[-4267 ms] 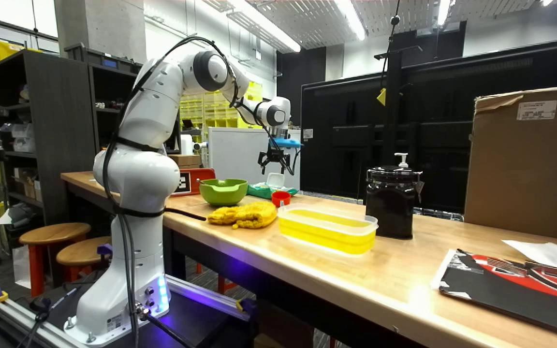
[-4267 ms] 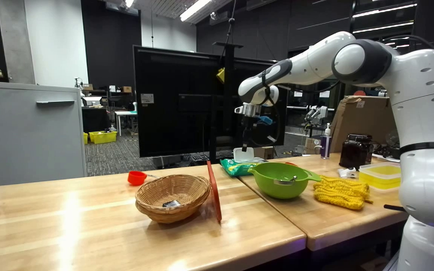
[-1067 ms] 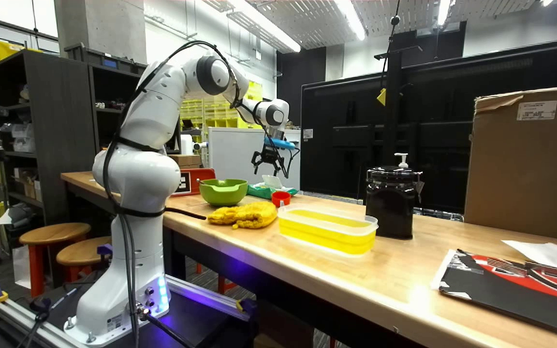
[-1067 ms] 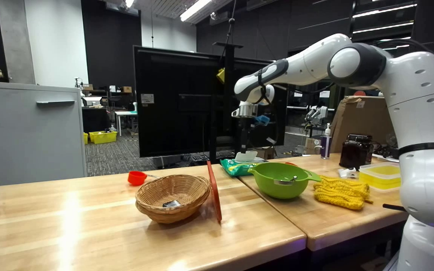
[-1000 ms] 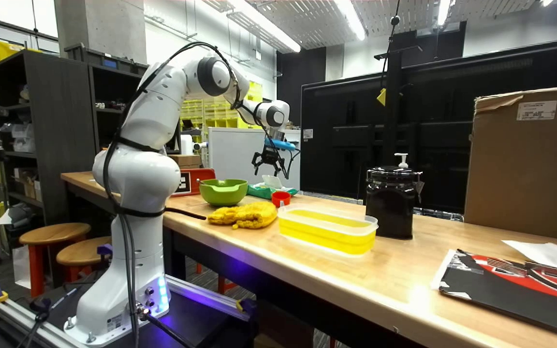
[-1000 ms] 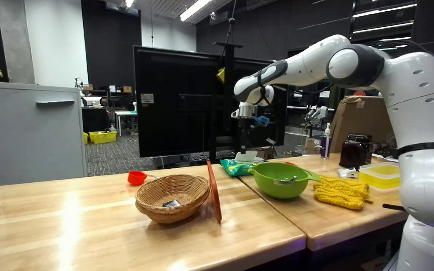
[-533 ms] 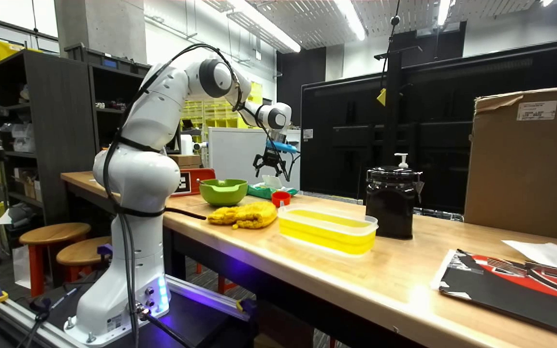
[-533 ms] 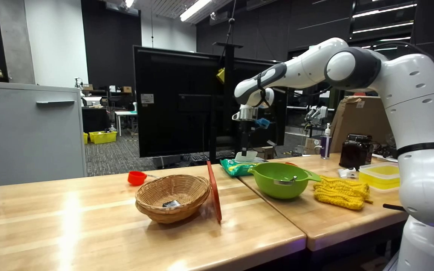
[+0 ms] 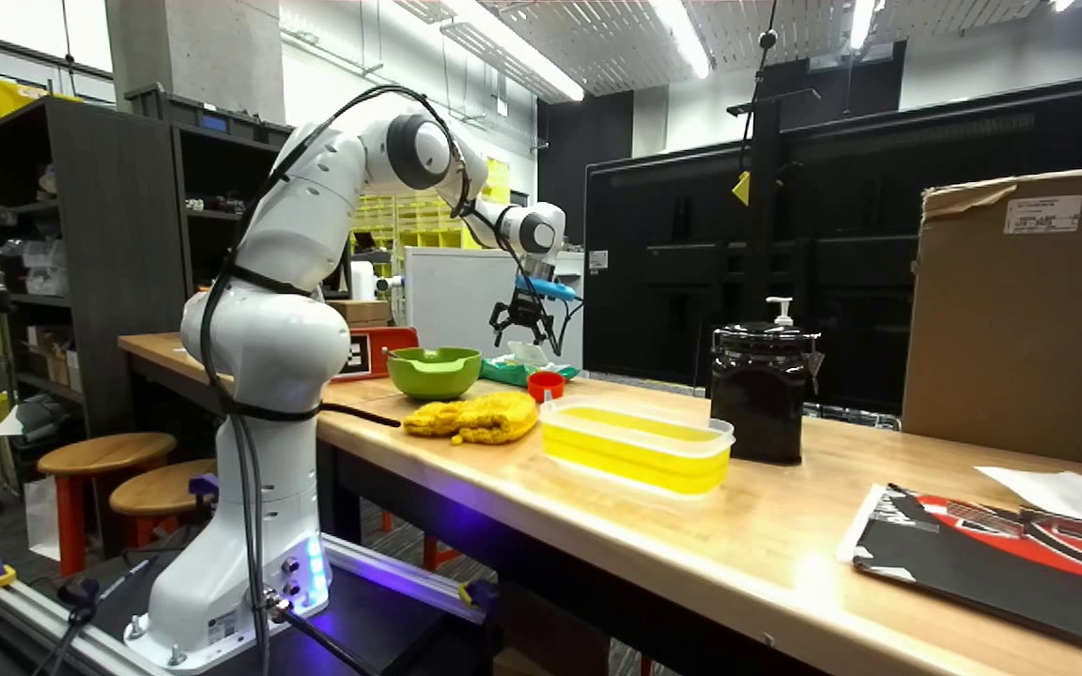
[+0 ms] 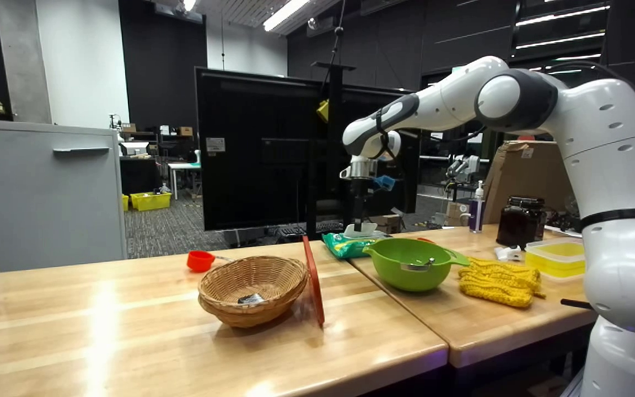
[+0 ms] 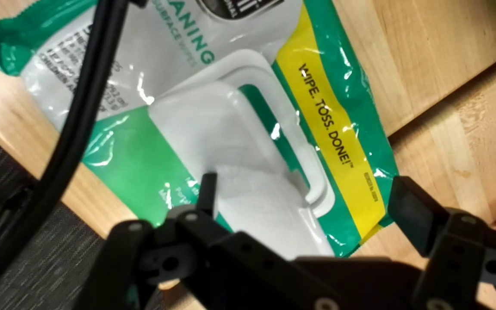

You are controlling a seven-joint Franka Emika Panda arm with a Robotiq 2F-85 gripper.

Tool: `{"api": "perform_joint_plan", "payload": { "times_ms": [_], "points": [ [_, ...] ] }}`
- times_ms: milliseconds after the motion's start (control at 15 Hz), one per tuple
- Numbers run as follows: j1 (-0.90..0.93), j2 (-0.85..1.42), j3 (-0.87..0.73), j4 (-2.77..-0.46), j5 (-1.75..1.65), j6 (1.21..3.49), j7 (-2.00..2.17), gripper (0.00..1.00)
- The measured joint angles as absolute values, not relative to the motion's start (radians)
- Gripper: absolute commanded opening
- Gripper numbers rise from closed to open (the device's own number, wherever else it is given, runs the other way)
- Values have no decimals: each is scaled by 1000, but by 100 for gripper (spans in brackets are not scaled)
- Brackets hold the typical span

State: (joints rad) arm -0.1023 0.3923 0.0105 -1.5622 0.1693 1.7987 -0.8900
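In the wrist view, we have a wipes pack (image 11: 144,150) on the table (image 11: 2,99), likely soft, slick; its raised lid (image 11: 261,196) seems light, stiffer, best pinched by the edges. Gripper (image 11: 304,189) hangs over the pack, jaws wide apart, empty.

In the wrist view, the cable (image 11: 69,146) obscures print on the wipes packet (image 11: 144,146) near the tabletop (image 11: 394,56) edge; the packet's logo (image 11: 241,6) is cropped.
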Motion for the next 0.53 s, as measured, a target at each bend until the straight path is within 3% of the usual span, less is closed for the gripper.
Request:
{"api": "perform_joint_plan", "payload": {
  "times_ms": [533],
  "points": [
    [-102, 376, 12, -1581, 169, 1798, -872, 100]
  ]
}}
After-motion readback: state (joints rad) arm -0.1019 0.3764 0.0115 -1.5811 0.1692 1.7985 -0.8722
